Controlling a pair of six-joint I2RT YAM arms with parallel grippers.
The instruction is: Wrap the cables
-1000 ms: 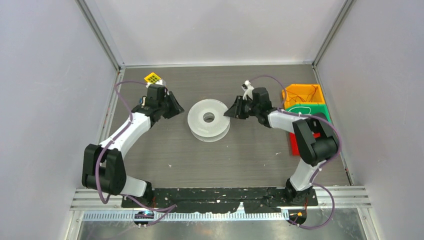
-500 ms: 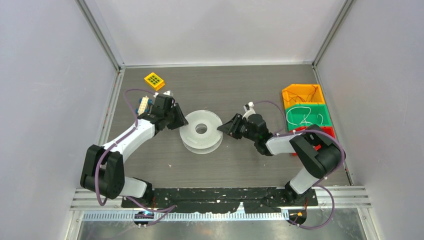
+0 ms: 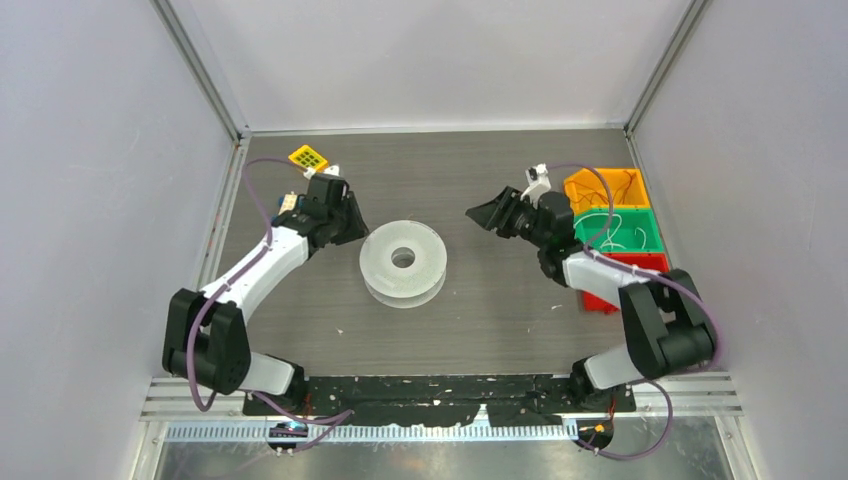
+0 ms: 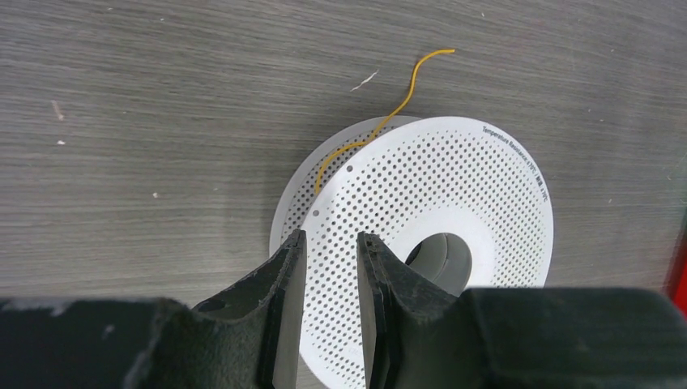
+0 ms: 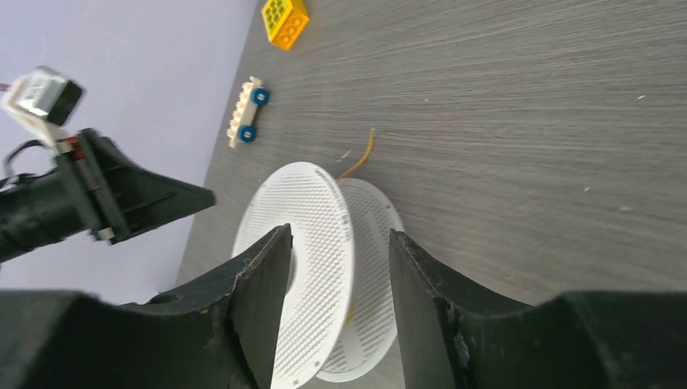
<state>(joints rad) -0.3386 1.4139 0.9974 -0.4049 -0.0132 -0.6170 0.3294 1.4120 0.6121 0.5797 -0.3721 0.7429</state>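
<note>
A white perforated spool [image 3: 403, 262] lies flat in the middle of the table. A thin yellow-orange cable [image 4: 389, 113] comes out from under the spool's top flange [image 4: 454, 194] and curls away over the table; its free end also shows in the right wrist view [image 5: 366, 154]. My left gripper [image 3: 350, 215] is just left of the spool, and in its wrist view [image 4: 328, 243] it is open with a narrow gap and empty above the flange rim. My right gripper [image 3: 482, 213] is open and empty, well right of the spool, which it views at a slant.
A yellow brick [image 3: 308, 158] and a white toy piece with blue wheels [image 5: 247, 121] lie at the back left. Orange [image 3: 605, 187], green [image 3: 615, 232] and red [image 3: 625, 268] bins with thin wires stand at the right edge. Walls enclose the table.
The spool slid a little left and nearer, then stayed. My right gripper pulled away from it to the back right. My left gripper backed off slightly to the far left.
</note>
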